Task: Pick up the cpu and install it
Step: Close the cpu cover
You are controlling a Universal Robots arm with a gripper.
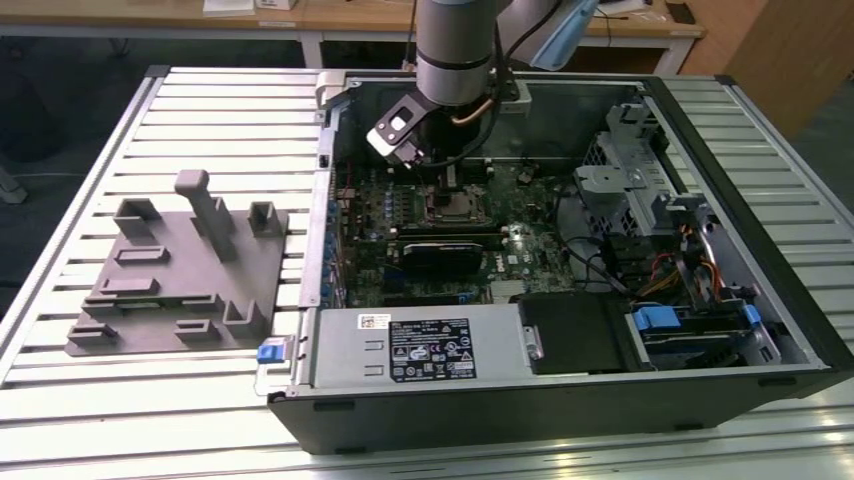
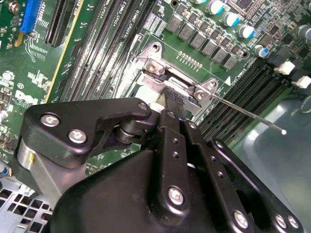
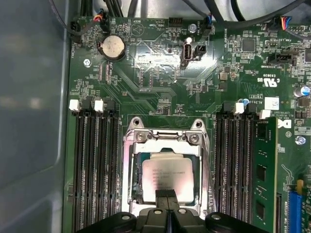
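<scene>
The arm (image 1: 454, 45) is a round silver-grey tube with a black ring (image 1: 454, 66), a light blue cap (image 1: 563, 38), a small black and white box (image 1: 398, 128) and thin cables (image 1: 470, 115), and its gripper (image 3: 167, 196) is chunky black plates dotted with shiny silver screws (image 2: 176, 195).
</scene>
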